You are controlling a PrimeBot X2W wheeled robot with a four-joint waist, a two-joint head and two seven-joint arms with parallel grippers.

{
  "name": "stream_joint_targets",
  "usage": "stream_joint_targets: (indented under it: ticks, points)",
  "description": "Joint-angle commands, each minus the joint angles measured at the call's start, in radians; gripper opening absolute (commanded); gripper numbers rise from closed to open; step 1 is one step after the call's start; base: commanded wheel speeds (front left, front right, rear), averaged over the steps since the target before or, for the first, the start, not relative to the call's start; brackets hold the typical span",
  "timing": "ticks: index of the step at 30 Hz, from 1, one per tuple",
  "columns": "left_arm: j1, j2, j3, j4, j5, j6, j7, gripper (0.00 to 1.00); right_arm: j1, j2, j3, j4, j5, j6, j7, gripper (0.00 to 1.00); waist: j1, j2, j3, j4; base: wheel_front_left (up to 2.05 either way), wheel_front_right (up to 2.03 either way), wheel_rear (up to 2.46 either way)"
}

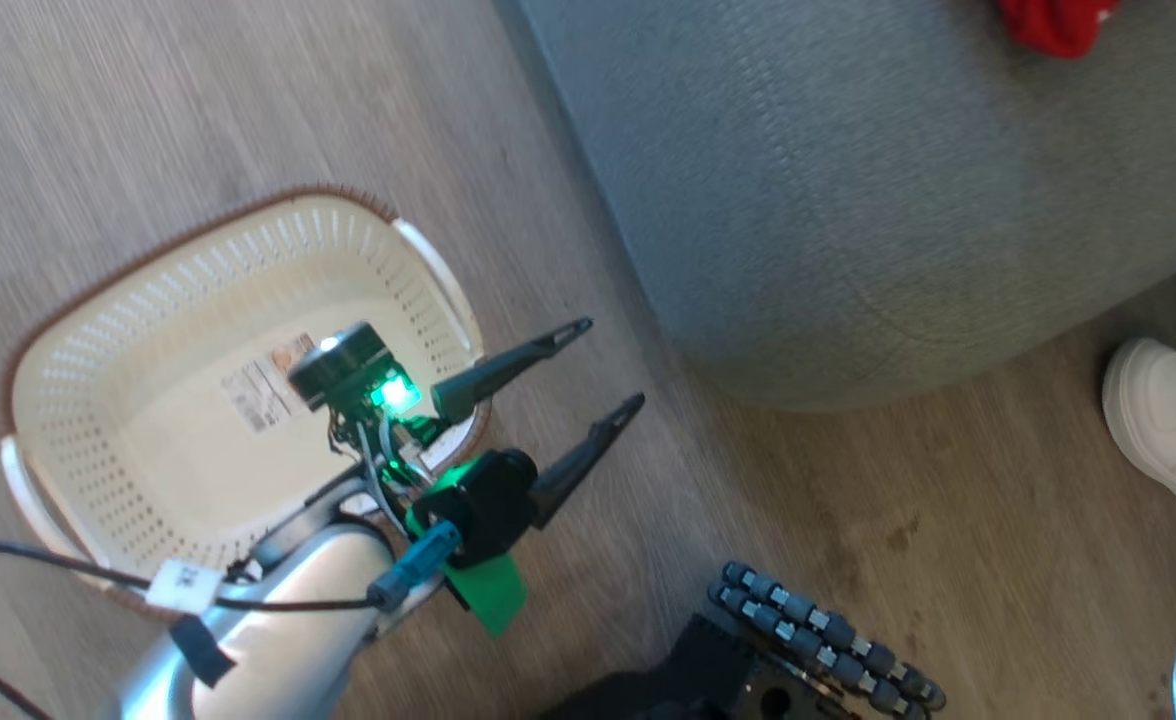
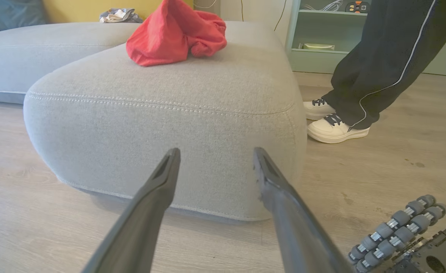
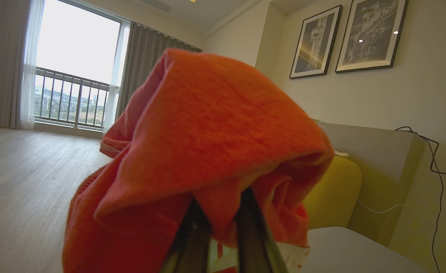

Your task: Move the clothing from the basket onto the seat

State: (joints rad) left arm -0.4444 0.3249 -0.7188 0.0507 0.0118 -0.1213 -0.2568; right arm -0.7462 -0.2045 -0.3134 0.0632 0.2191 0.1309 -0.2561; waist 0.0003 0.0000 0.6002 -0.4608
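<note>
red garment [image 3: 208,132] over right end effector [image 3: 221,206] tips

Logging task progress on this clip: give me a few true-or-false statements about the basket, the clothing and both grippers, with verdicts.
1. The basket holds no clothing. True.
2. The left gripper is shut on a garment. False: its fingers are spread and hold nothing.
3. A red garment is held over the seat. True.
4. The right gripper is empty. False: it is shut on the red garment, which drapes over its fingers.
5. A person's white shoes stand on the floor beside the seat. True.
</note>
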Motion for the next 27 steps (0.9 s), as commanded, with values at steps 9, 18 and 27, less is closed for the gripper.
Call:
stream_joint_targets:
  ticks: [9,18,27]
  points:
    - [-0.063,0.044,-0.001,-0.047,0.009,-0.001,-0.005,1.0,-0.254,-0.065,-0.05,0.396,-0.034,0.0,-0.006,0.0,-0.0003,0.0,0.124,0.049,0.0,0.0,0.0]
    - [-0.1,0.039,-0.021,-0.051,0.001,0.015,-0.005,1.0,-0.392,-0.106,-0.049,0.78,-0.141,0.0,-0.006,0.0,-0.0003,0.0,0.169,0.095,0.0,0.0,0.0]
    - [-0.128,0.038,-0.035,-0.051,-0.005,0.027,-0.005,1.0,-0.462,-0.105,-0.026,1.013,-0.188,0.0,-0.006,0.0,-0.0003,0.0,0.194,0.123,0.0,0.0,0.0]
